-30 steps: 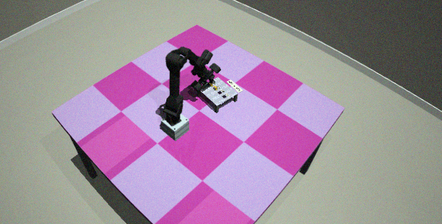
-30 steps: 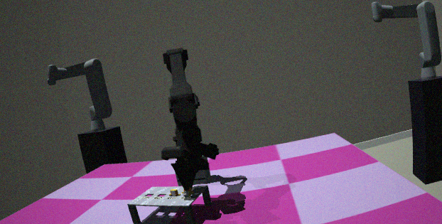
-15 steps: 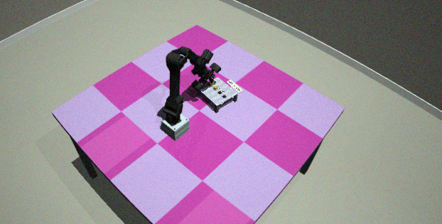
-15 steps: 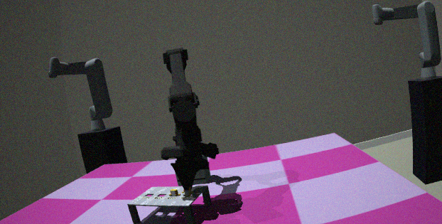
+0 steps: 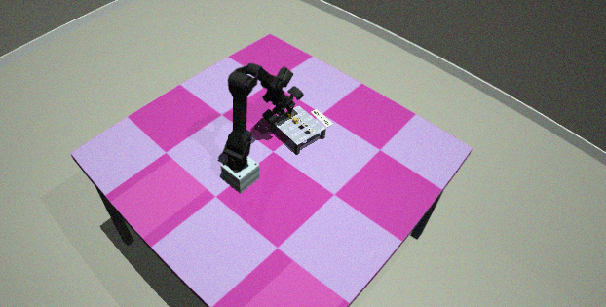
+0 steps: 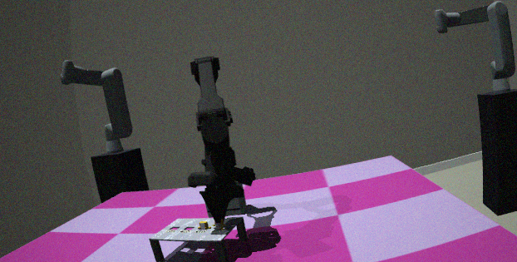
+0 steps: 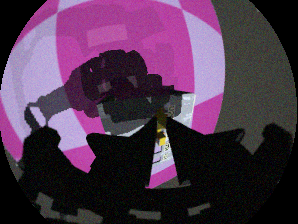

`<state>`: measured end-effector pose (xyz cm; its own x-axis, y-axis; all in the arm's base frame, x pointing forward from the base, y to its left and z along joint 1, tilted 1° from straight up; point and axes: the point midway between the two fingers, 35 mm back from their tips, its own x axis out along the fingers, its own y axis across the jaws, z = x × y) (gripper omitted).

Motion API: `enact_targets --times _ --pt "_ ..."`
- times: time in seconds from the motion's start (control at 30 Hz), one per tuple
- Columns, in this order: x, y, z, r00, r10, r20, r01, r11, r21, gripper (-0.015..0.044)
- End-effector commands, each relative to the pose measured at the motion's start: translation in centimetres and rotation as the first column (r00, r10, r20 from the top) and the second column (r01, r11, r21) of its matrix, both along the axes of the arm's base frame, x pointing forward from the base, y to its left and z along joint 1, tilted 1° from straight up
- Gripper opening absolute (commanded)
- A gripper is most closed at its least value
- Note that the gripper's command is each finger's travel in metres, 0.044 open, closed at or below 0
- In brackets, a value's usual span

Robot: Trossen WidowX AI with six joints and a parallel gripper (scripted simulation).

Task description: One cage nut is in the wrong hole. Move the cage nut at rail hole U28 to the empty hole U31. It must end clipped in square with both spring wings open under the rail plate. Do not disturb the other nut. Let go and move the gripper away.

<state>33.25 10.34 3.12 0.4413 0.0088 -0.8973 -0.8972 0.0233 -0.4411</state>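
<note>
My jaws (image 5: 289,113) (image 6: 219,222) grip a cage nut (image 6: 219,225) (image 7: 161,119) at the rail plate (image 5: 302,134) (image 6: 166,234) (image 7: 187,107). Keep it square; in the top view, clear the other nut (image 5: 295,120) (image 6: 204,224) (image 7: 162,141) at four o'clock.

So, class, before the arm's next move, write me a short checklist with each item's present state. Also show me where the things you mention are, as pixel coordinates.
1. Jaws (image 5: 290,113) (image 6: 220,223) shut on a cage nut (image 7: 161,119): ok.
2. Other nut (image 5: 295,120) (image 6: 204,224) (image 7: 162,141) standing on the rail plate (image 5: 301,137) (image 6: 164,235) (image 7: 188,107): ok.
3. Two open holes visible in the plate: ok.
4. Hole numbers readable, to confirm U31: cannot tell.
5. Held nut's wings free of the plate: cannot tell.
6. Held nut released and jaws away: not ok.
</note>
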Motion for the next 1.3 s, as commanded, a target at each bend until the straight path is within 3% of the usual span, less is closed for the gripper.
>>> enact_targets --times 0.0,1.27 --pt "0.19 0.12 0.19 1.000 0.005 0.003 -0.005 1.000 0.004 0.0037" --pt "0.33 0.18 0.44 1.000 0.005 -0.028 -0.005 1.000 0.004 0.0037"
